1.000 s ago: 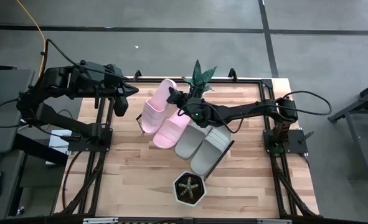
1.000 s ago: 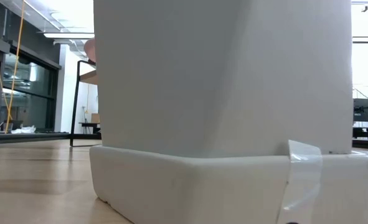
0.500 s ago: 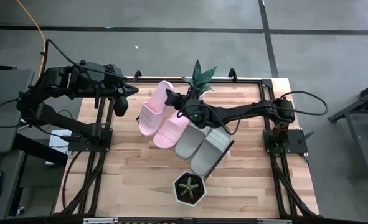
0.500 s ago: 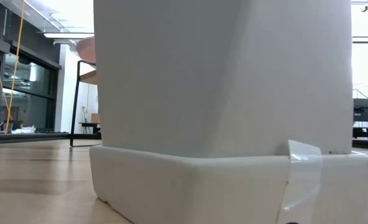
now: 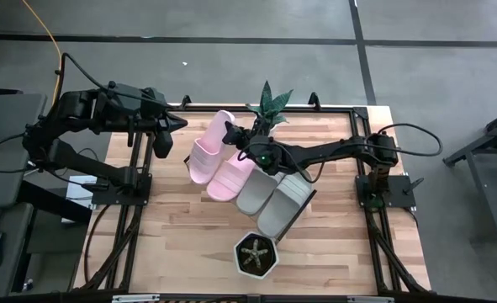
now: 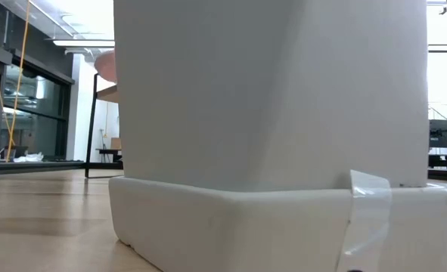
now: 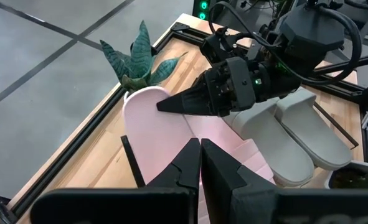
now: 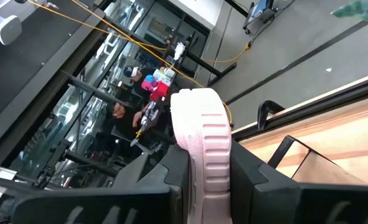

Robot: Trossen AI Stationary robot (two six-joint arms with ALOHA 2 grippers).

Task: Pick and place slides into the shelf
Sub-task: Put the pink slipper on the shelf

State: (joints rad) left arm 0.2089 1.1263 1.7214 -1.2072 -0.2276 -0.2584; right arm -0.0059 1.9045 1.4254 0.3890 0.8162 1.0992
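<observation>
Gripping a pink slide's [image 5: 208,143] edge, right gripper [image 5: 229,130] above shelf [image 5: 303,210].

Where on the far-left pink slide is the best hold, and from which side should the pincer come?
The thin sole edge at the heel end of the far-left pink slide, approached from the right, where the right pincer already clamps it. The right wrist view shows the fingers straddling the ribbed sole rim; the wide strap is bulkier.

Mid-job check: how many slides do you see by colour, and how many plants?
Pale pink slides: 2
Grey-beige slides: 2
Plants: 2, a leafy plant and a potted plant
Total: 6
</observation>
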